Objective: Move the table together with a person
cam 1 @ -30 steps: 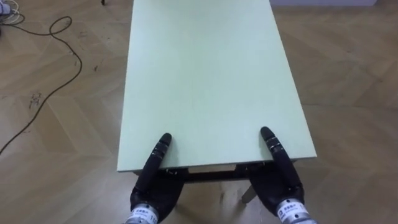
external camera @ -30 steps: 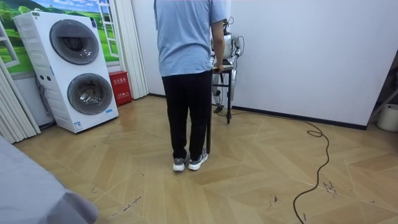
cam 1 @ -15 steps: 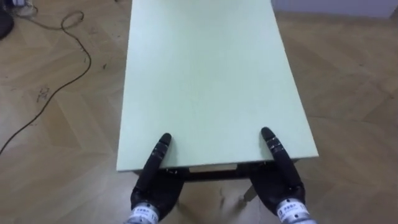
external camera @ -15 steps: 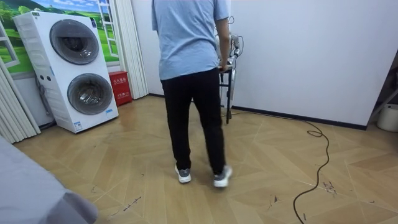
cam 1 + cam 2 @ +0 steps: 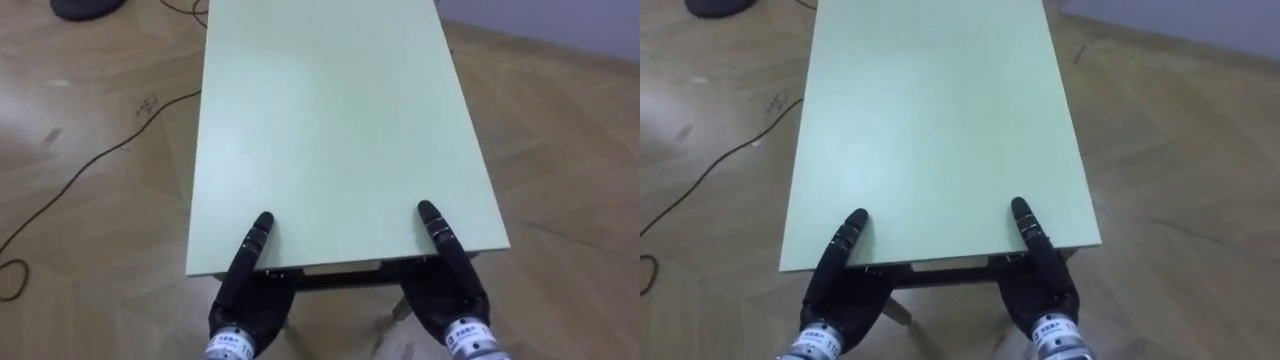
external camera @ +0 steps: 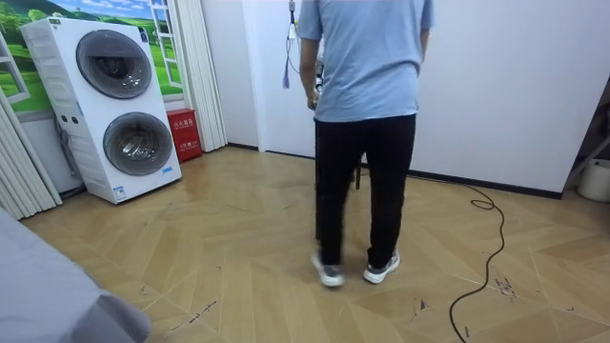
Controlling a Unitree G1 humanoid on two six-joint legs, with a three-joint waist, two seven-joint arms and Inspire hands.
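Left eye view, and the table (image 5: 330,120) runs away from us over the wooden floor (image 5: 560,150), pale green top bare. Left hand (image 5: 243,290) and right hand (image 5: 452,285) sit at its near edge, one toward each near corner, thumb laid on top, the rest tucked underneath (so whether the grip is closed, cannot tell). Room view: the person (image 6: 367,105), back to us, mid-stride, presumably on the far end. The carry looks under way. Next up: match the person's pace, hold the top level, mind the cable (image 5: 90,165) off the table's left edge.
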